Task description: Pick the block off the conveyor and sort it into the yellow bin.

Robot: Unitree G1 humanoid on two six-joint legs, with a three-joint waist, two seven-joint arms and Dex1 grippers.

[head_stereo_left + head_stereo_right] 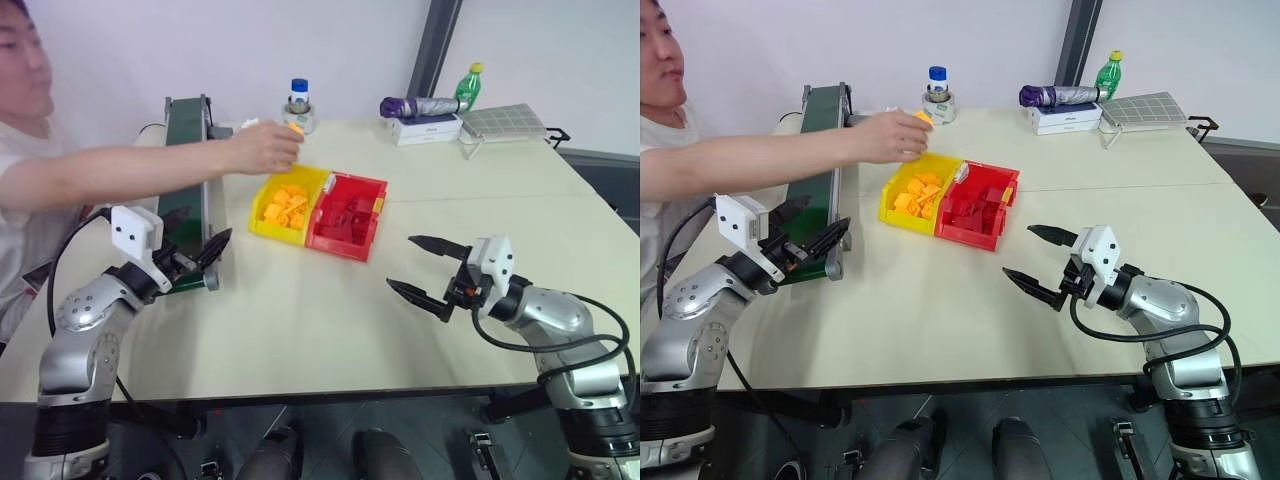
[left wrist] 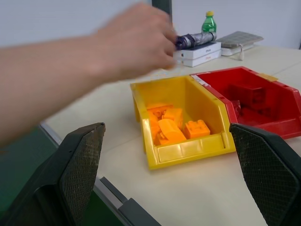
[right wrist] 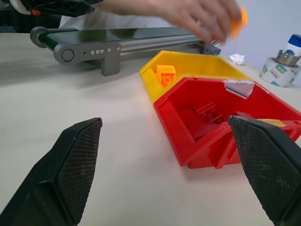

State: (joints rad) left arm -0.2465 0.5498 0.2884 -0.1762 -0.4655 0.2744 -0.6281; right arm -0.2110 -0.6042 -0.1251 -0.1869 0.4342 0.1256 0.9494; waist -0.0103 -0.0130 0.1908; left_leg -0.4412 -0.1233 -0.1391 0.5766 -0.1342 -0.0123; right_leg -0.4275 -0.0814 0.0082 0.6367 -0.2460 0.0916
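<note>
A person's hand [image 1: 262,147] pinches a small orange-yellow block [image 1: 295,128] in the air, just past the far end of the yellow bin [image 2: 188,150] and beside the conveyor [image 1: 187,130]. Several orange-yellow bricks lie in the yellow bin. The dark green belt runs along the table's left side and I see no brick on it. My left gripper [image 1: 195,236] is open and empty over the belt's near end, pointing toward the bins. My right gripper [image 1: 402,262] is open and empty above the bare table, right of the bins.
A red bin [image 1: 340,250] of dark red bricks is joined to the yellow one on its right. The person's forearm [image 1: 120,172] reaches across the conveyor from the left. Two bottles [image 1: 298,104], a folded umbrella [image 1: 420,105] on a white box and a mat line the far edge.
</note>
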